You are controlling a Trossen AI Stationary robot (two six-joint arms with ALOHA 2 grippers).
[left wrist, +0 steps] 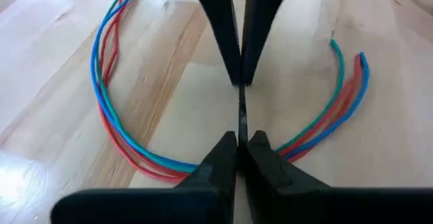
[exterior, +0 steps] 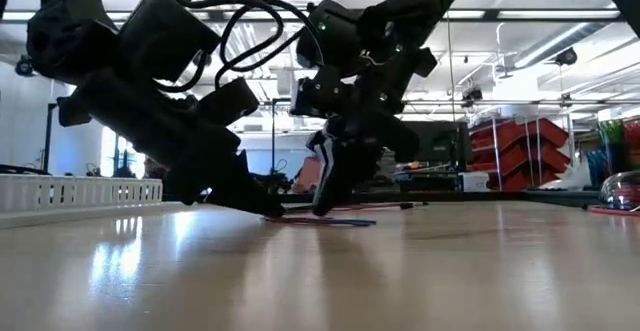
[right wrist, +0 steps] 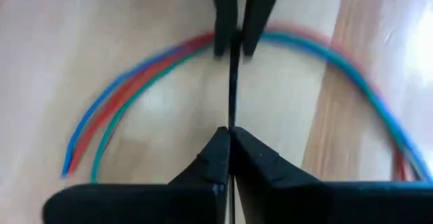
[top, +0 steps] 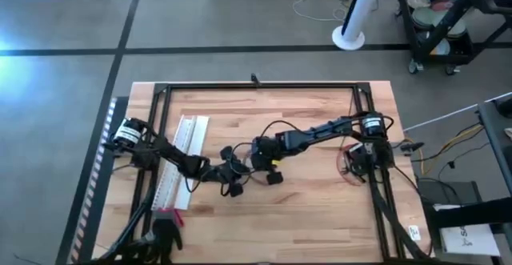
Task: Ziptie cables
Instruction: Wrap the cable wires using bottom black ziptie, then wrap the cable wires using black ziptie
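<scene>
Both pincers pinch one thin dark strip, likely the ziptie

We see left pincer and right pincer nearly closed on it, facing each other mid-tabletop, stretching it across the cables for looping.

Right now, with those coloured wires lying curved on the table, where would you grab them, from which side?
Probably mid-curve, where the cables run packed side by side; near their free ends they fan apart. Come from straight above, fingers straddling the bundle crosswise, since it lies flat. The left gripper and right gripper are both shut on a thin dark strip.
</scene>
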